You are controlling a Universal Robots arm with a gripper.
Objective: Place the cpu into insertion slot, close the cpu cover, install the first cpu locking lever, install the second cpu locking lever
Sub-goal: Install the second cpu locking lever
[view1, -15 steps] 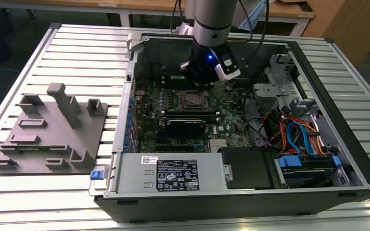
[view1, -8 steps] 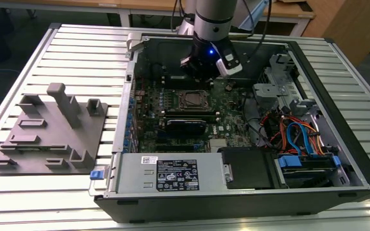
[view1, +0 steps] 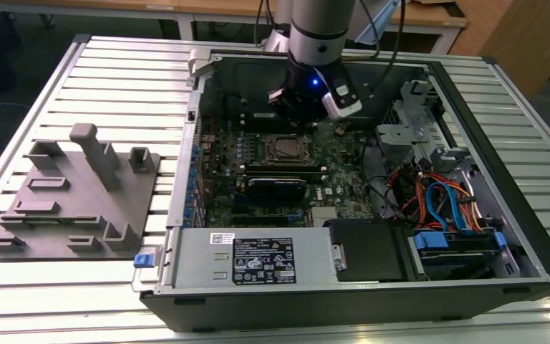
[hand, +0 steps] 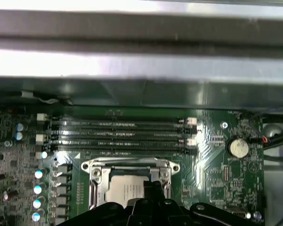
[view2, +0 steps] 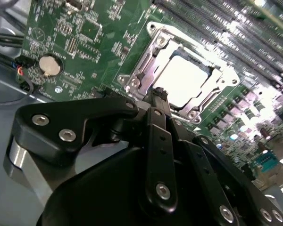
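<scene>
Currently, the cpu [view2: 186, 80] is seen seated in the insertion slot on the motherboard [view1: 285, 168], its pale metal top exposed through the cut-out of the cpu cover [view2: 146, 70]. The cover appears to be lowered flat around the chip, so that the chip is framed on all sides; whether the locking levers are engaged cannot be determined.

The gripper [view2: 156, 96] is held directly above the near edge of the socket, with its black fingers drawn together to a narrow tip. Nothing is clamped between them. This closed posture is judged to suit pressing or hooking a thin part rather than carrying one. The tip is positioned just beside the cover's frame; contact cannot be confirmed.

In the exterior view, the arm [view1: 315, 43] is lowered into the open computer case [view1: 504, 186], which lies on its side on the slatted table [view1: 84, 79]. A grey fixture tray [view1: 74, 201] rests on the table towards the exterior view's left, well apart from the case.
</scene>
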